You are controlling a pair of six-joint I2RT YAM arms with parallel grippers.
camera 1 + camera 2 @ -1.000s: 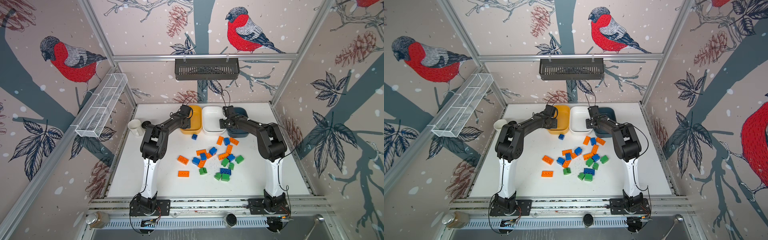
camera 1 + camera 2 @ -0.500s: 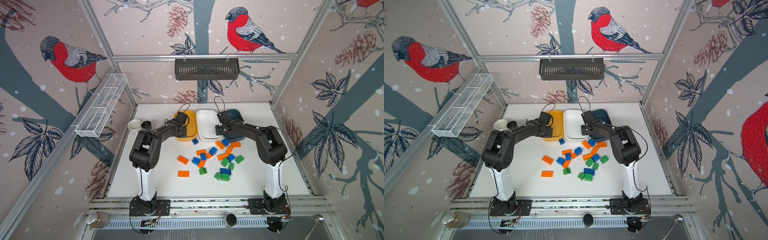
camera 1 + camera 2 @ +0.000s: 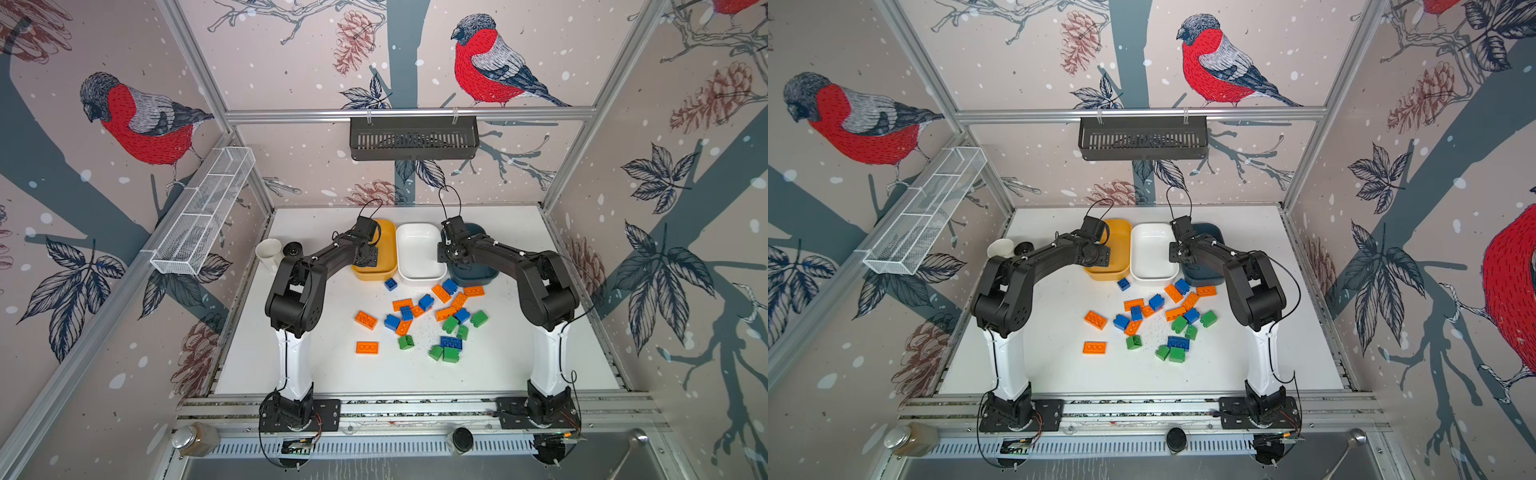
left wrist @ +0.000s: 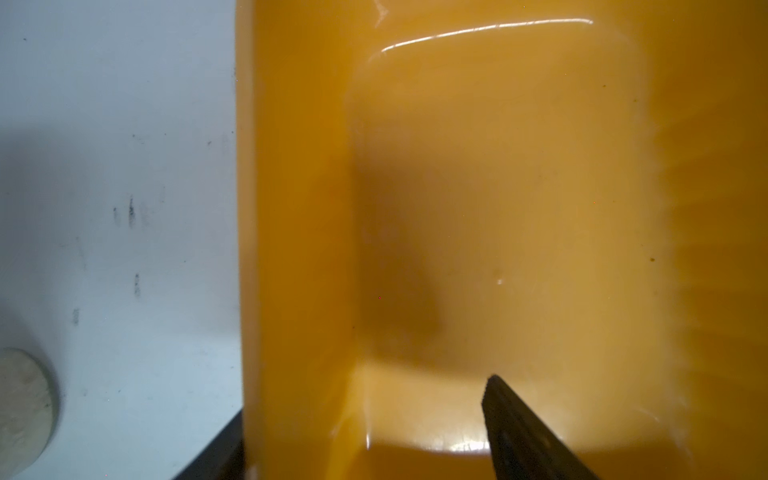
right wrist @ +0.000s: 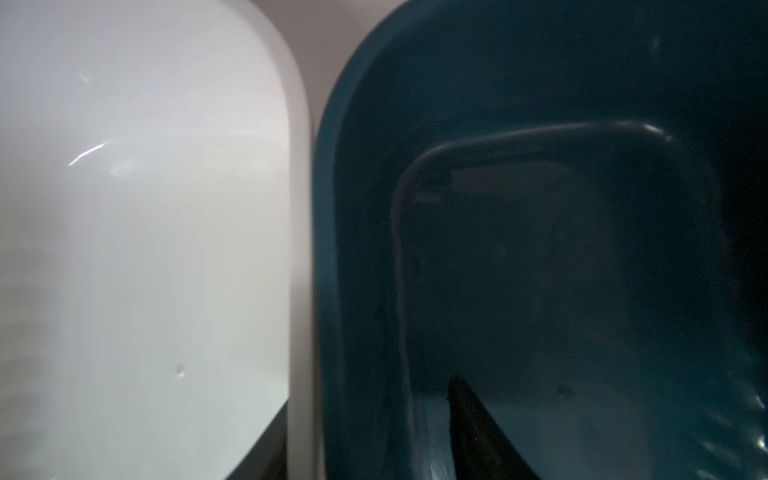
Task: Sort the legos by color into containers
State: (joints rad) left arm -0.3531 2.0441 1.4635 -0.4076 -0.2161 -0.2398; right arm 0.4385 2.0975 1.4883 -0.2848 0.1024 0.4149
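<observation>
Three containers stand side by side at the back: yellow tub [image 3: 384, 243], white tub [image 3: 419, 253], dark teal tub [image 3: 478, 274]. All three look empty in the top and wrist views. My left gripper [image 4: 365, 395] is open and straddles the yellow tub's [image 4: 519, 208] left wall, one finger outside, one inside. My right gripper [image 5: 370, 390] is open across two adjoining walls, one finger in the white tub [image 5: 145, 249], one in the teal tub [image 5: 540, 270]. The legos [image 3: 424, 316] lie loose in front: orange, blue and green. One blue brick [image 3: 390, 284] lies nearest the tubs.
A white mug [image 3: 269, 252] and a small black round thing [image 3: 293, 250] stand left of the yellow tub. A white mesh basket [image 3: 203, 212] hangs on the left wall and a black basket [image 3: 413, 137] on the back wall. A jar [image 3: 195, 438] sits at the front rail.
The three tubs slid forward and a little left with both grippers at their walls; in the last half second the white and teal ones have shifted a little right, the teal one most. The bricks nearest the tubs were pushed forward or turned; the rest lie as before.
</observation>
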